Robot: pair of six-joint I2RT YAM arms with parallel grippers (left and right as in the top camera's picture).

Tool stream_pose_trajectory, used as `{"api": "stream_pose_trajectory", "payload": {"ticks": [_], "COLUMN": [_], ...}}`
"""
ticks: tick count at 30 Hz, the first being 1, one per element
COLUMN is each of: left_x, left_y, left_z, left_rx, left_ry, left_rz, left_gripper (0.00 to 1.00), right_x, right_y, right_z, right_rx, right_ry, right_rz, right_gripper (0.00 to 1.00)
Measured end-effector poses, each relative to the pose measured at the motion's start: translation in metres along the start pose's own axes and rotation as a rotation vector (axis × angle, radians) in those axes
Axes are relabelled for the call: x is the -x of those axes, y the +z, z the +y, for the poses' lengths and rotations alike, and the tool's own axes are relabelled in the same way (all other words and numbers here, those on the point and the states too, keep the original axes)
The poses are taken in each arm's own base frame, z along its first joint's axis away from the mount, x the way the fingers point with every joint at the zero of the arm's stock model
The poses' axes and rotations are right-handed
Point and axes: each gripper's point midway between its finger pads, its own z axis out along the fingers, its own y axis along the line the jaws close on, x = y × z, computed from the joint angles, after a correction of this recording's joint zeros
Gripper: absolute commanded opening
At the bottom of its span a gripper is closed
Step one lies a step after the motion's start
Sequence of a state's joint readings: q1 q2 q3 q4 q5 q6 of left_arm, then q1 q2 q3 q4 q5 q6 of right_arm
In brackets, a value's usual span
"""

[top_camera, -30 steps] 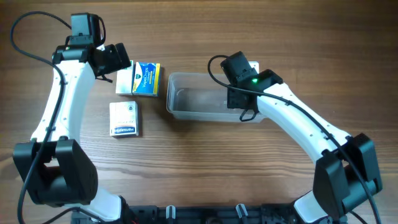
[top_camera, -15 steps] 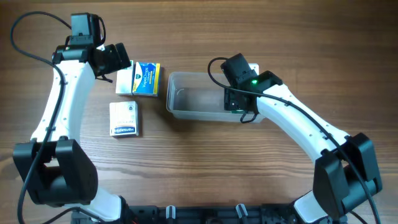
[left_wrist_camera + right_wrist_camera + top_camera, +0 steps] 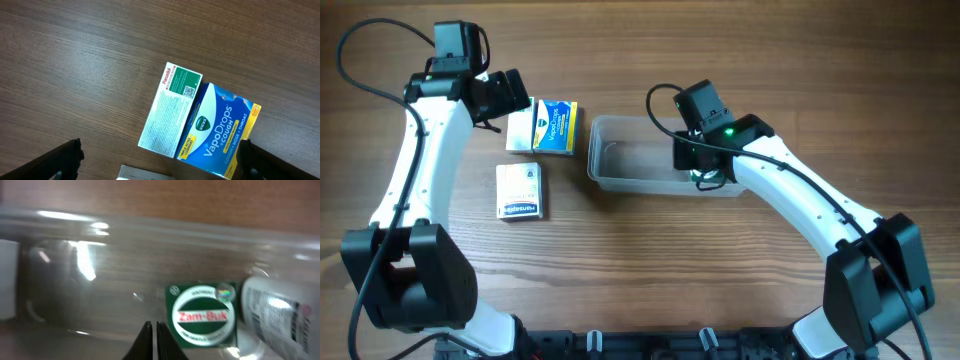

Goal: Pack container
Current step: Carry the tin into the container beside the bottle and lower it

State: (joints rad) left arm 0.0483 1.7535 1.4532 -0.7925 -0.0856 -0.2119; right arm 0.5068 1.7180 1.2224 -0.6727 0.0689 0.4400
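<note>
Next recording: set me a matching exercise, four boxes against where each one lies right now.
Boxes:
1 cough-drop box
2 Panadol box
3 Zam-Buk box
4 Hansaplast box

Places:
A in the container
B on the table, apart from the other boxes
C between the Panadol box and the container
D against the cough-drop box, on its side away from the container

Pairs: 1-C, 2-D, 3-A, 4-B

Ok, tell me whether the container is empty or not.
Not empty. In the right wrist view a green Zam-Buk pack and a white bottle lie on the floor of the container.
</note>
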Motion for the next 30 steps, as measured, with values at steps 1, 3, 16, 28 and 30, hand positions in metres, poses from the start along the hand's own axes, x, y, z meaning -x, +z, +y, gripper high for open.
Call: {"api": "stream_pose_trajectory", "payload": {"ticks": [1, 3, 16, 28, 30], "left_x": [0.000, 0.000, 0.000, 0.000, 0.000], "left_y": [0.000, 0.000, 0.000, 0.000, 0.000], "left_z": [0.000, 0.000, 0.000, 0.000, 0.000], "left_rx": [0.000, 0.000, 0.000, 0.000, 0.000], "left_ry": [0.000, 0.000, 0.000, 0.000, 0.000], "left_rz": [0.000, 0.000, 0.000, 0.000, 0.000], "left_gripper": [1.00, 1.00, 1.00, 1.00, 1.00], "right_x": [0.002, 0.006, -0.021, -0.023, -0.024], "right_y": [0.000, 0.000, 0.051, 0.055, 0.055], "right_z": [0.002, 0.006, 0.005, 0.004, 0.003], "right_rx": [0.012, 0.030, 0.010, 0.008, 0.002], "right_ry": [0.000, -0.002, -0.021, -0.043, -0.044], "right_rz": [-0.009, -0.021, 0.108, 0.115, 0.121], "right_gripper": [0.04, 0.04, 0.04, 0.04, 0.04]}}
